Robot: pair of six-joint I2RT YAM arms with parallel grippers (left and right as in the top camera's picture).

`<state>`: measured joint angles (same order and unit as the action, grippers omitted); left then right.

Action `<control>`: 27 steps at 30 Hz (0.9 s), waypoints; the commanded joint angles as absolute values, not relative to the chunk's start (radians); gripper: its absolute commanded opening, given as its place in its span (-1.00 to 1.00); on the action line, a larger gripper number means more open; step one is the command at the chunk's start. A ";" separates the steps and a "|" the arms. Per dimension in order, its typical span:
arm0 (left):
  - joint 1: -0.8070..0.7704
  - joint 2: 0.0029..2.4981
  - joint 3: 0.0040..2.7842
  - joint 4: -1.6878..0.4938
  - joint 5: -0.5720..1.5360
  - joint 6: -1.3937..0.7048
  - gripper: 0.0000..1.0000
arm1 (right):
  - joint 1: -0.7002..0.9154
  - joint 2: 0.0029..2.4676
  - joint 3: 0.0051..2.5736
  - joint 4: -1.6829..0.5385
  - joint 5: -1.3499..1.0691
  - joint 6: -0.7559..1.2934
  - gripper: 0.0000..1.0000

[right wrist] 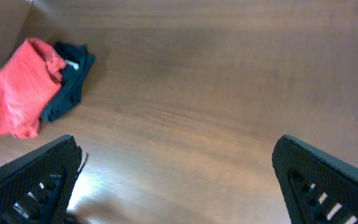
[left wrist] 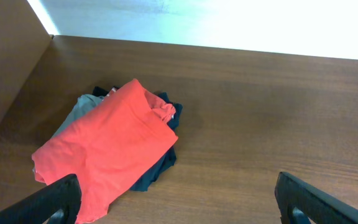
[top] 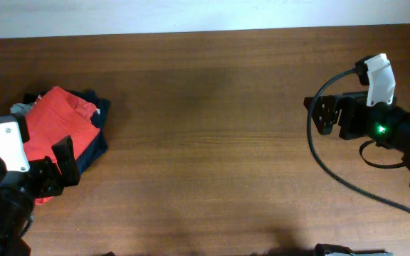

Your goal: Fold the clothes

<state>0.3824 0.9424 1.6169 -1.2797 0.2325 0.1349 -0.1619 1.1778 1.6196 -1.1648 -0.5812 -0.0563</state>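
Overhead: orange-red shirt lies folded atop navy clothes at far left, left gripper just beside it, right gripper well apart. Left wrist: jaws spread, empty; a careless reach could rumple the fold. Right wrist: jaws spread, nothing held; a reach across could drag the stack.

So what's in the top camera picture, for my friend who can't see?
Folded garments, orange-red on dark navy, lie piled at the left of a brown wooden table. The left arm is beside them; the right arm is at the right edge.
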 commanded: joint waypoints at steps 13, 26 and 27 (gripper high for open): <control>0.377 0.944 1.622 -1.282 0.247 0.141 0.99 | -0.087 0.739 1.529 -1.200 -0.341 -0.353 0.97; 0.377 0.944 1.622 -1.282 0.247 0.141 0.99 | 0.129 0.345 0.865 -0.849 -0.207 -0.385 0.97; 0.377 0.944 1.622 -1.282 0.247 0.141 0.98 | 0.139 0.319 0.813 -0.826 -0.207 -0.385 0.97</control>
